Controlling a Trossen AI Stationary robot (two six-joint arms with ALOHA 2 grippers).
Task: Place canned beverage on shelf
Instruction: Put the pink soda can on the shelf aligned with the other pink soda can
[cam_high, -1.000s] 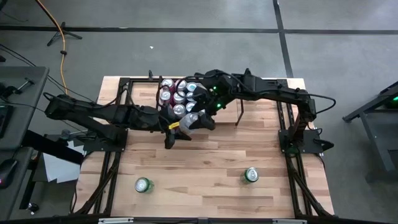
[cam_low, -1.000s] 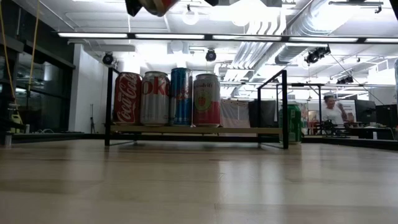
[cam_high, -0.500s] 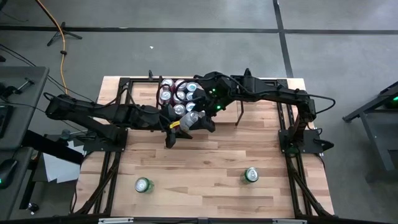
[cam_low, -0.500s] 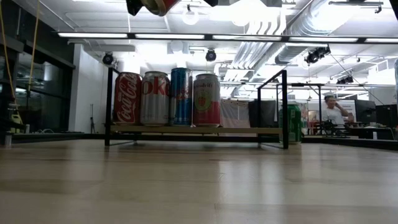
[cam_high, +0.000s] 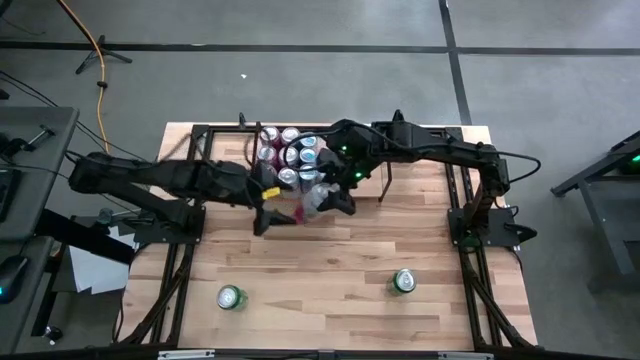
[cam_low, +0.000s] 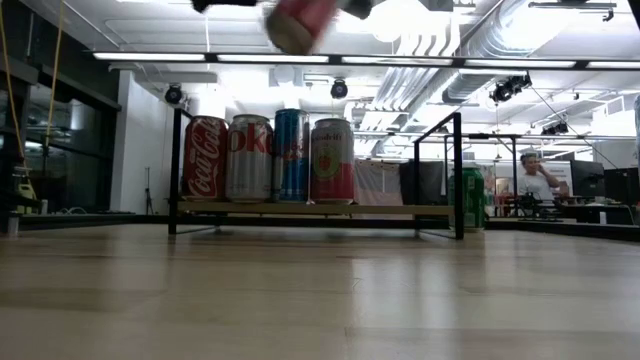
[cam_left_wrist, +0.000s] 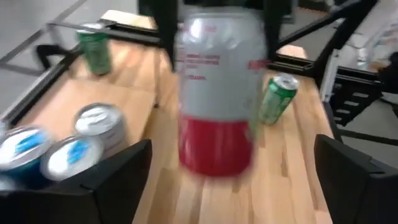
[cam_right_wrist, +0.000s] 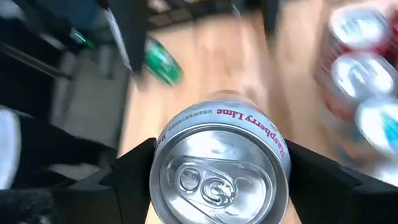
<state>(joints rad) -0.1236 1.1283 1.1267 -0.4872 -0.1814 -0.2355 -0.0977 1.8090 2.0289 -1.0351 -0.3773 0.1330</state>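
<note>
Grey concrete floor (cam_high: 300, 90) around the wooden table (cam_high: 330, 270), marked by dark tape lines (cam_high: 455, 60). An orange cable (cam_high: 98, 50) trails across it at upper left. White papers (cam_high: 90, 270) lie on the floor beside the table's left edge. Low view: open industrial ceiling, long strip lights (cam_low: 330, 58), exposed silver ducts (cam_low: 500, 40), a white wall (cam_low: 140, 140) at left, dark windows (cam_low: 40, 140) beyond. A person (cam_low: 533, 180) sits far off at right.
</note>
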